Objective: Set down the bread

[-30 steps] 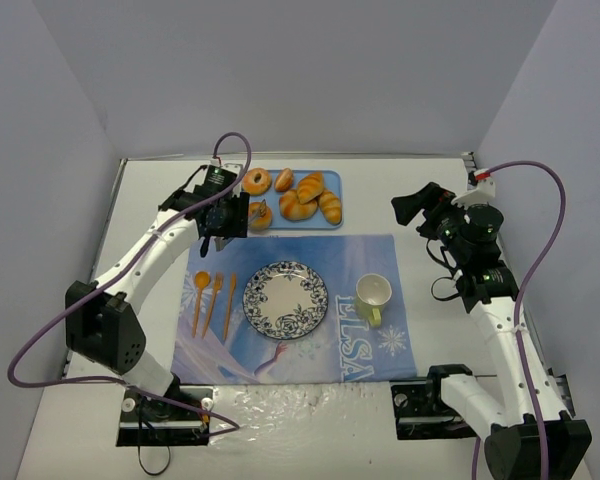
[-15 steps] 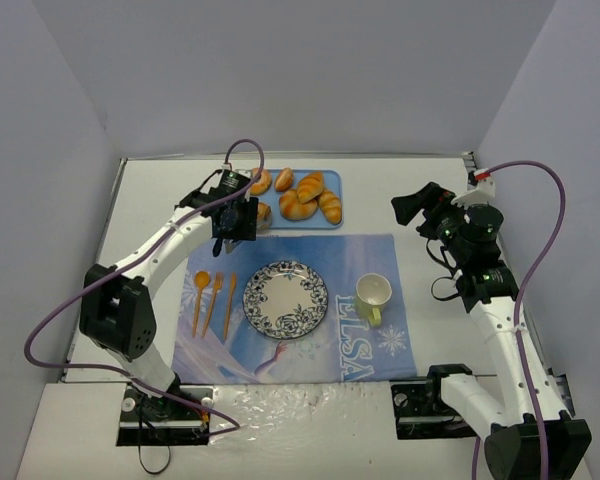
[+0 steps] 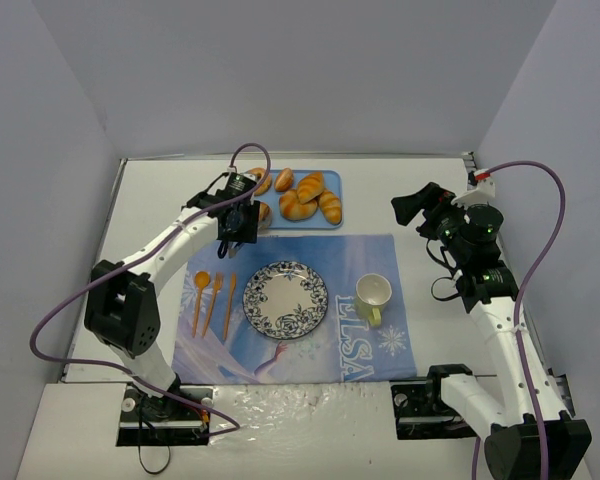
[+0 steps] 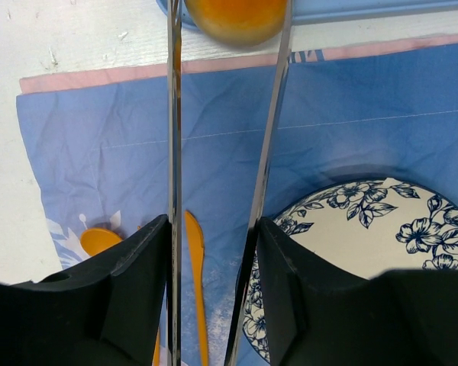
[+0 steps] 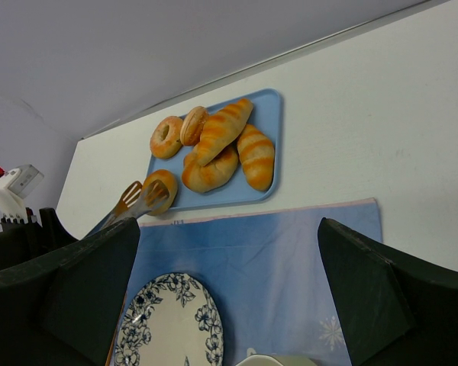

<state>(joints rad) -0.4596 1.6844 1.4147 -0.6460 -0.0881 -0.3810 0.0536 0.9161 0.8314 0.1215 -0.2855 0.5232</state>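
The left arm (image 3: 170, 245) is reaching toward the far side of the table (image 3: 380, 180), and its jaws are pressing in on a pair of tongs (image 4: 174, 137). The two thin metal blades are running out from between the jaws and pinching the bread (image 4: 235, 15), one blade against each side. In the right wrist view the slotted tips of the tongs (image 5: 130, 200) are lying against the bread (image 5: 159, 191) at the near left corner of the blue tray (image 5: 275, 99). Whether the bread is resting on the tray or hanging just above it cannot be told. From the top view the bread (image 3: 263, 212) is showing just right of the left wrist, half hidden by it. On the tray, a second ring donut (image 5: 166, 136) is sitting at the far left, a small roll (image 5: 192, 124) is touching it, and three ridged rolls (image 5: 217, 149) are lying piled to the right. Near of the tray a blue mat (image 3: 360, 255) is carrying a flowered plate (image 3: 286, 299) in the middle, an orange spoon (image 3: 200, 290), fork (image 3: 215, 292) and knife (image 3: 230, 292) to its left, and a pale mug (image 3: 373, 293) to its right. The right jaws are standing spread wide apart, holding nothing, well to the right of the tray and raised above the table.
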